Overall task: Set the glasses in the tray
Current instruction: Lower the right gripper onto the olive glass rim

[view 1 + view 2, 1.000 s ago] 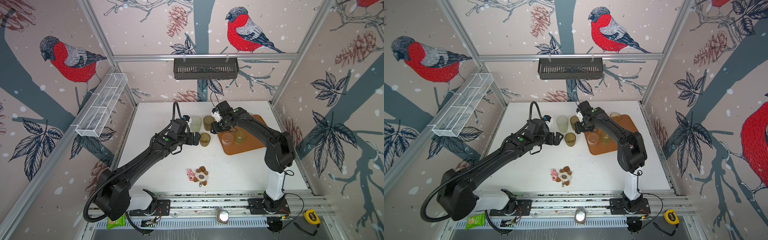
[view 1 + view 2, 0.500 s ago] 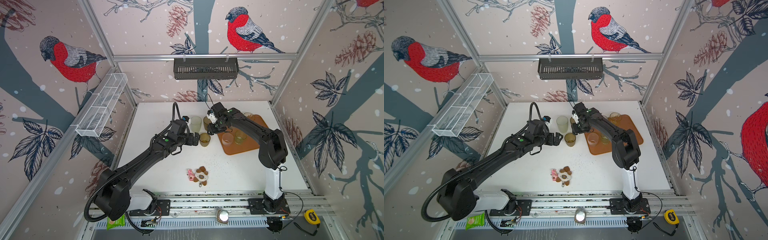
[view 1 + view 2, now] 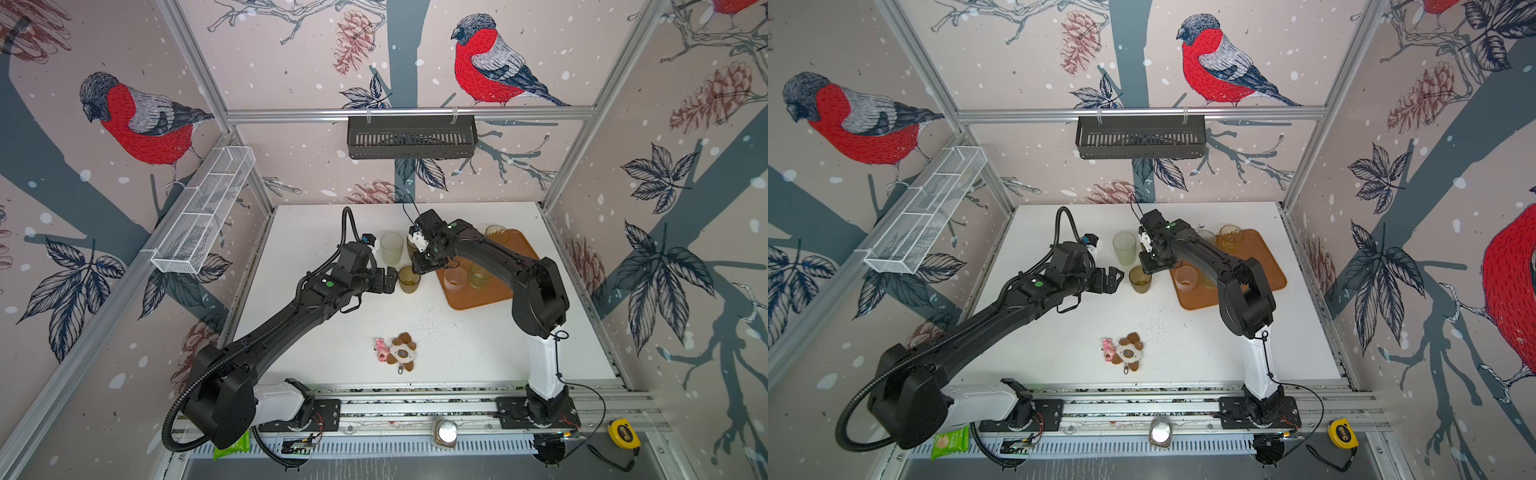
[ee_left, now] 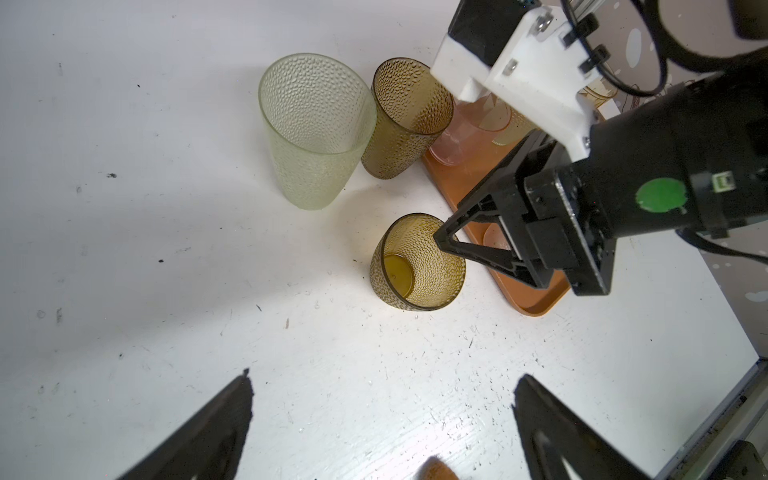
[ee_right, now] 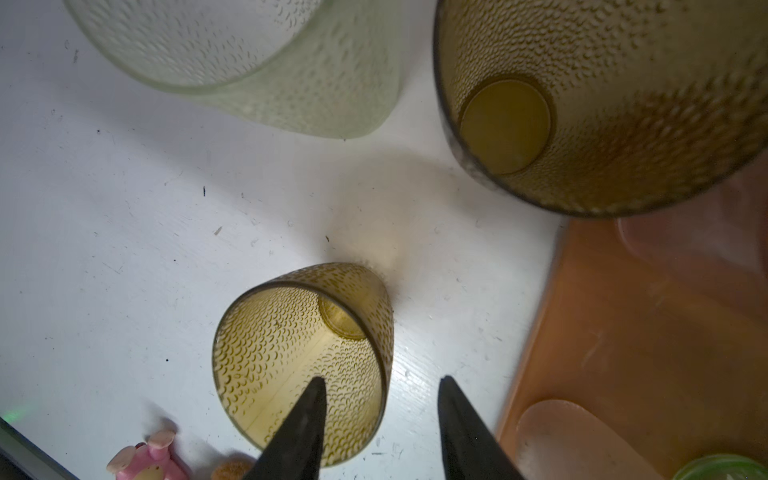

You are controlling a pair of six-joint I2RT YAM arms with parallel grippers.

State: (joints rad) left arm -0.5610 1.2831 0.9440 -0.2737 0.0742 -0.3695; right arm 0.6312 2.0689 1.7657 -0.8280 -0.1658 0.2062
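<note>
Frosted glass (image 4: 316,133), tall amber glass (image 4: 405,120) near short glass (image 4: 407,274).

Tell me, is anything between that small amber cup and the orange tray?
Nothing visible. The right tool straddles the wall of the small amber cup, and only bare table lies between it and the tray. A pink cup stands near that tray edge.
</note>
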